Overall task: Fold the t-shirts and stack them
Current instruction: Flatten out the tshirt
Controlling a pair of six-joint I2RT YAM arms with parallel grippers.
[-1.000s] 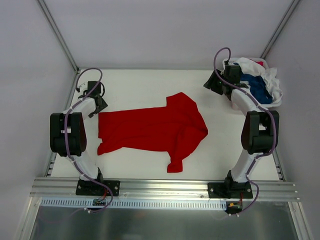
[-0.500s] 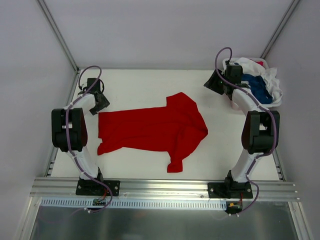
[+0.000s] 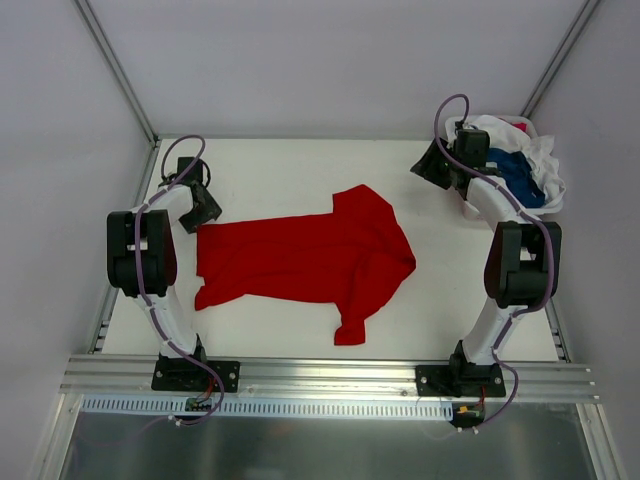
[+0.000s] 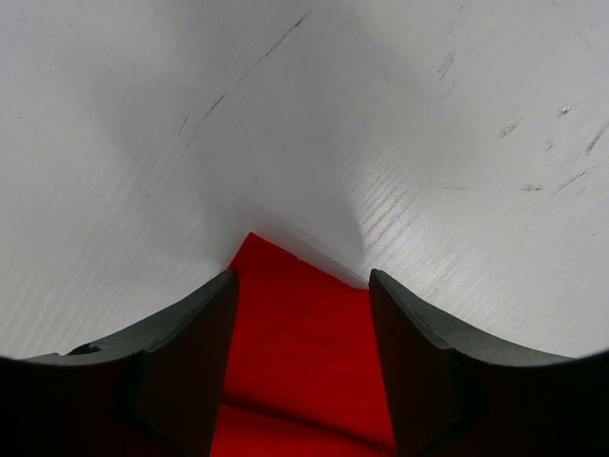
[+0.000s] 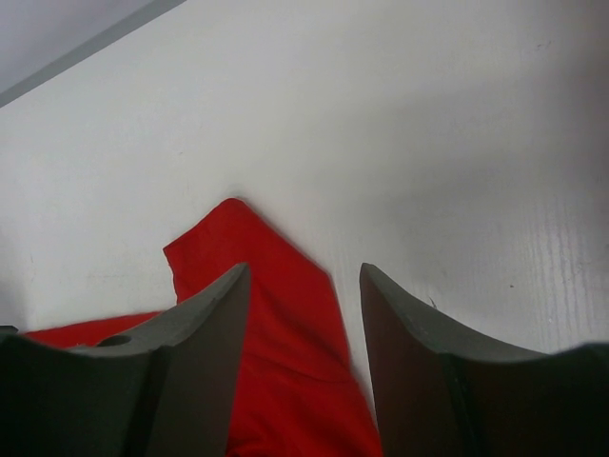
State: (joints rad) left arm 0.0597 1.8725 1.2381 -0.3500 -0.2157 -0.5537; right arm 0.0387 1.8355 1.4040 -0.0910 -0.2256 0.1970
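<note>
Red tee (image 3: 310, 255) spread on scuffed white tbl (image 3: 270, 170) w/ grey walls (image 3: 330, 60).

- The top view is lit brightly and evenly; only faint shadows are cast on the table (image 3: 290, 165).
- A broad grey shadow and a pale sheen are seen ahead of the left gripper (image 4: 303, 278).
- The right gripper (image 5: 304, 268) is rendered dark and slightly blurred.
</note>
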